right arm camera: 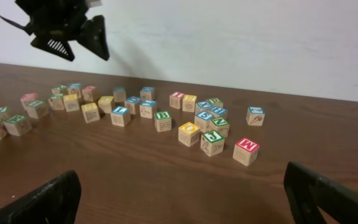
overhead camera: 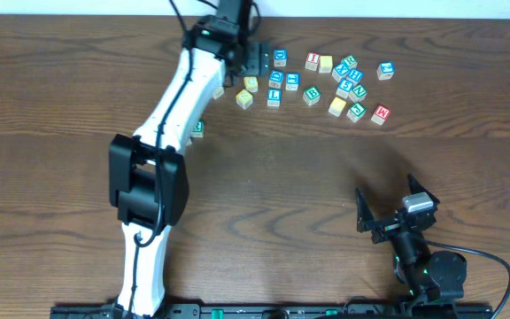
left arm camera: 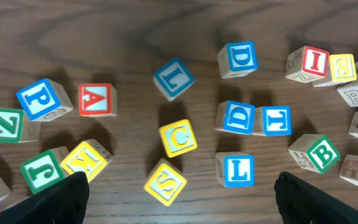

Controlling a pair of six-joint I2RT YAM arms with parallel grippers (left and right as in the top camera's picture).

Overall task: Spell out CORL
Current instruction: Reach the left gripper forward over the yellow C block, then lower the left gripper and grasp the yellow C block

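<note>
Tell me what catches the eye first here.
The left arm stretches across the table to the far side, with the left tool open above a scatter of letter blocks. In the left wrist view a yellow C block lies almost centred between the fingers. The right tool stands open near the right front corner.

Soft, even light covers the dark brown wooden tabletop (overhead camera: 308, 195) without glare. The painted wooden letter blocks (left arm camera: 178, 137) throw short, diffuse shadows. Close-up black end effector fingers (left arm camera: 61, 202) look blurred, underexposed.

yellow block (left arm camera: 178, 137): c; red block (right arm camera: 247, 145): apparently m
</note>
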